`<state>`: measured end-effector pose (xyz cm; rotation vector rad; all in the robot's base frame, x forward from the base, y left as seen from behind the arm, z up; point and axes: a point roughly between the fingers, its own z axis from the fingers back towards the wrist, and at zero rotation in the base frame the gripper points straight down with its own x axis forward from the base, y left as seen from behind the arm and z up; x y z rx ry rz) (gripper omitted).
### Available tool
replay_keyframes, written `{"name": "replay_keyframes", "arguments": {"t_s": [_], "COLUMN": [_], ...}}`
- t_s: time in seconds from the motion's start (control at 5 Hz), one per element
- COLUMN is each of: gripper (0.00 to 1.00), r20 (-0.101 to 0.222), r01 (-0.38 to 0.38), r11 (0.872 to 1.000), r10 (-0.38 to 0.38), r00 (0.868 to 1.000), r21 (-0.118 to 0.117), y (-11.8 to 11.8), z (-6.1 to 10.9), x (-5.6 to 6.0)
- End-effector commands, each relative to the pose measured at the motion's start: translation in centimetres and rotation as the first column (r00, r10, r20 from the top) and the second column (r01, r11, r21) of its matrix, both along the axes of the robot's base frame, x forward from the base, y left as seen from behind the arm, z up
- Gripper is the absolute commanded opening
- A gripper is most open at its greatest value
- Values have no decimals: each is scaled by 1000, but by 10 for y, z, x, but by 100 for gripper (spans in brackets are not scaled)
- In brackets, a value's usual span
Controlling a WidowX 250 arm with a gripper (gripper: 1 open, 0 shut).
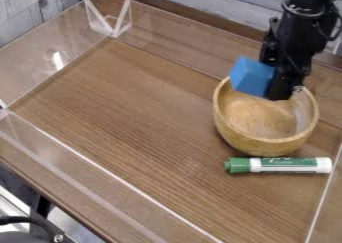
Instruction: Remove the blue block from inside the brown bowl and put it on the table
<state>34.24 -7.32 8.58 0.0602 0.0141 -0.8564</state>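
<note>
The blue block (251, 75) hangs just above the left rim of the brown bowl (269, 128), clear of the bowl's floor. My gripper (277, 81) is shut on the blue block, its black fingers coming down from the upper right. The light-brown wooden bowl sits on the dark wood-grain table (134, 117) at the right side, with nothing else visible inside it.
A marker with a green cap (278, 165) lies on the table just in front of the bowl. Low clear acrylic walls (54, 62) edge the table on the left and back. A clear stand (110, 22) sits at the back left corner.
</note>
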Motion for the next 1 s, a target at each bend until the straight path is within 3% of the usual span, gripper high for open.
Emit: {"name": "replay_keyframes", "arguments": {"t_s": [0.0, 0.2, 0.4, 0.6, 0.8], "gripper": [0, 0, 0, 0, 0], "r20": [125, 151, 169, 184, 192], "r01": [-11, -90, -189, -263, -284], "r11": [1000, 996, 981, 964, 958], "r10": [14, 88, 182, 252, 271], "r00": [992, 985, 969, 950, 943], "r21": [-23, 5, 30, 42, 45], "y": [5, 14, 26, 38, 47], "z": [47, 69, 89, 94, 91], "x": [2, -5, -17, -32, -49]}}
